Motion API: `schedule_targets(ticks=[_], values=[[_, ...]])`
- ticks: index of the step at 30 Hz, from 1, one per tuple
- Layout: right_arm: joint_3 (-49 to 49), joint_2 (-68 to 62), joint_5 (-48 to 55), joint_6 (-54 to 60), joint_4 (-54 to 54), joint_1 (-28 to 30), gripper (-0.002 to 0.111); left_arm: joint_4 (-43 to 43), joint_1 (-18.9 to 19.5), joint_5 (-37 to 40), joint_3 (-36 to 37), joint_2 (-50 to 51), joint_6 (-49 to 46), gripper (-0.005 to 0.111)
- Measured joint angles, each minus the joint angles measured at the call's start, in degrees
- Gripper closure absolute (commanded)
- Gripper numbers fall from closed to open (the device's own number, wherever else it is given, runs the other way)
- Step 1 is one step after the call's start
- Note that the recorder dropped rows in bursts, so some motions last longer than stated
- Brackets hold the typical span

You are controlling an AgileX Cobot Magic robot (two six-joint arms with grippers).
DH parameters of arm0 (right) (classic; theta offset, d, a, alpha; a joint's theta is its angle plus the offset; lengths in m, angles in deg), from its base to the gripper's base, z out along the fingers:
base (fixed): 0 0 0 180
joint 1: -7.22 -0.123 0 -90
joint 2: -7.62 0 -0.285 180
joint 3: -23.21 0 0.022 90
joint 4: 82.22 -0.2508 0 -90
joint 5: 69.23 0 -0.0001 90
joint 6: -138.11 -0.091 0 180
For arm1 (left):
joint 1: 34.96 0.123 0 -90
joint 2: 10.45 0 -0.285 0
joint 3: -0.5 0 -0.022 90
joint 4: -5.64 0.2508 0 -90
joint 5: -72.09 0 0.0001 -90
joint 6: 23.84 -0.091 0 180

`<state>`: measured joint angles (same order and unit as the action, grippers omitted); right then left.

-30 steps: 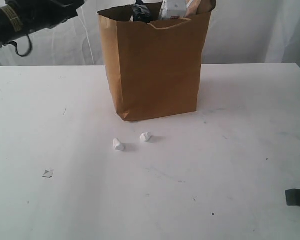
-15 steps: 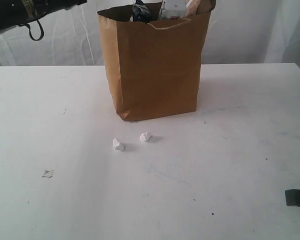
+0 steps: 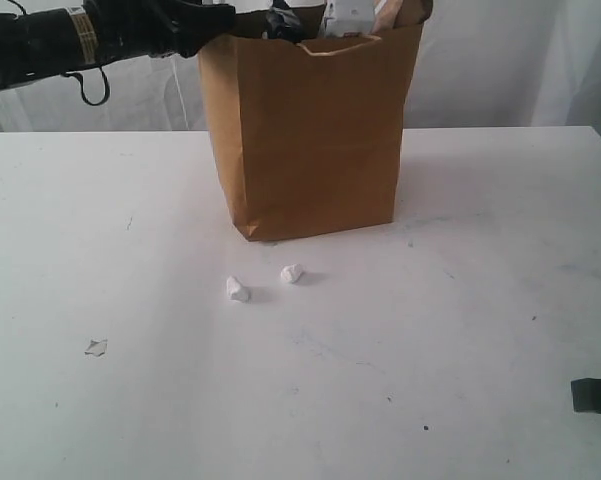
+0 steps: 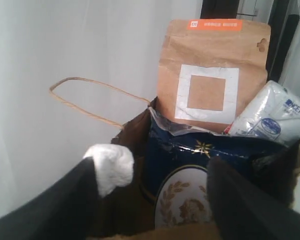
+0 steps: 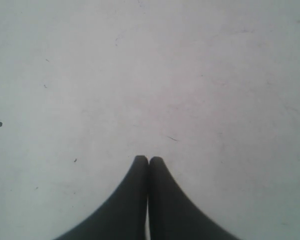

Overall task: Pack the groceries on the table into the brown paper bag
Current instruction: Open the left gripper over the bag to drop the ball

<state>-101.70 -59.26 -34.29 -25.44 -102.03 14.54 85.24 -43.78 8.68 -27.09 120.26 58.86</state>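
Note:
The brown paper bag (image 3: 310, 130) stands upright at the back middle of the table (image 3: 130, 400). Inside the bag (image 4: 132, 137) are an orange-labelled brown pouch (image 4: 212, 75), a dark blue packet with a gold laurel emblem (image 4: 189, 200) and a white-blue pack (image 4: 272, 115). My left gripper (image 3: 265, 22) hovers over the bag's top left corner. In the left wrist view, that left gripper (image 4: 152, 165) is open, and a white crumpled wad (image 4: 111, 167) rests against one fingertip. My right gripper (image 5: 149, 159) is shut and empty, low over the bare table (image 5: 150, 75).
Two white crumpled bits (image 3: 237, 289) (image 3: 292, 273) lie in front of the bag. A small scrap (image 3: 96, 347) lies at the front left. The bag's twisted handle (image 4: 85, 100) sticks out sideways. My right arm (image 3: 595, 395) is at the front right edge.
My left arm has swung right from the far left corner to the bag's top, and its jaws have gone from shut to open. The right arm has not moved.

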Motion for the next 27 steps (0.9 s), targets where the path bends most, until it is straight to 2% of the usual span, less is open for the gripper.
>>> schedule_targets(ticks=[3, 9, 16, 27], values=[[0.00, 0.00, 0.00, 0.00, 0.00, 0.00, 0.108, 0.14, 0.00, -0.39, -0.28, 0.00, 1.67, 0.033], [0.00, 0.00, 0.00, 0.00, 0.00, 0.00, 0.108, 1.62, 0.00, -5.00, -0.28, 0.00, 3.54, 0.050], [0.00, 0.00, 0.00, 0.00, 0.00, 0.00, 0.108, 10.43, 0.00, -5.78, -0.28, -1.60, 5.28, 0.050], [0.00, 0.00, 0.00, 0.00, 0.00, 0.00, 0.108, 8.85, 0.10, -5.78, -0.28, -1.84, 5.54, 0.050]])
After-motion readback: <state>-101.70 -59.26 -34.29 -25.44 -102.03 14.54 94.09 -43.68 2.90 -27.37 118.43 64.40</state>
